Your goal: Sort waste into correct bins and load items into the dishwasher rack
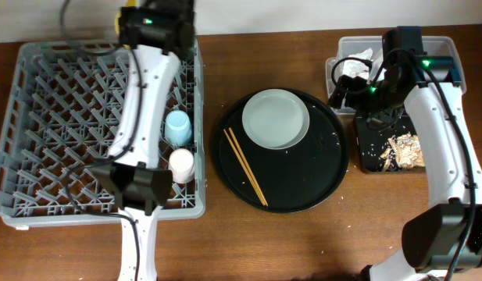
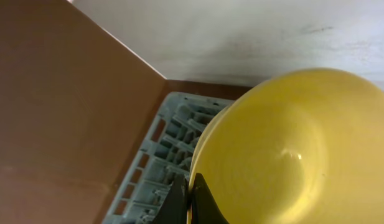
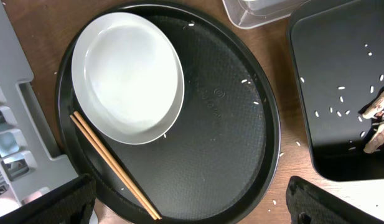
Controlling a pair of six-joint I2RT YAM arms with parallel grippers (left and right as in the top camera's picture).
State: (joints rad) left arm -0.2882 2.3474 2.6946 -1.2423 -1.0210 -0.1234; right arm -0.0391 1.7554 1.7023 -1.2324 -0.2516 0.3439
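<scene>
Pinches the rim of the yellow bowl (image 2: pixel 291 149) in the left end effector (image 2: pixel 190 198), closed down to the thickness of the bowl's wall and touching nothing else. Carries it over the far right corner of the dishwasher rack (image 2: pixel 157 155), with the grid below and to the left in the wrist view; cannot tell the bowl's exact tilt. Probably calls for a descent down and toward the robot, settling the bowl between the pegs before letting go.

Shows the blue cup (image 1: pixel 178 125) and a small pale cup (image 1: pixel 182 165) standing in the rack's right column, nearer the robot than the bowl. Finds the plate (image 1: pixel 276 118) and chopsticks (image 1: pixel 245 166) on the round black tray (image 1: pixel 319 187), chopsticks' long axis running diagonally from far-left to near-right. Hangs the right end effector (image 3: pixel 198 202) spread wide and empty by the clear tub (image 1: pixel 338 58), the nearer one to the plate.
</scene>
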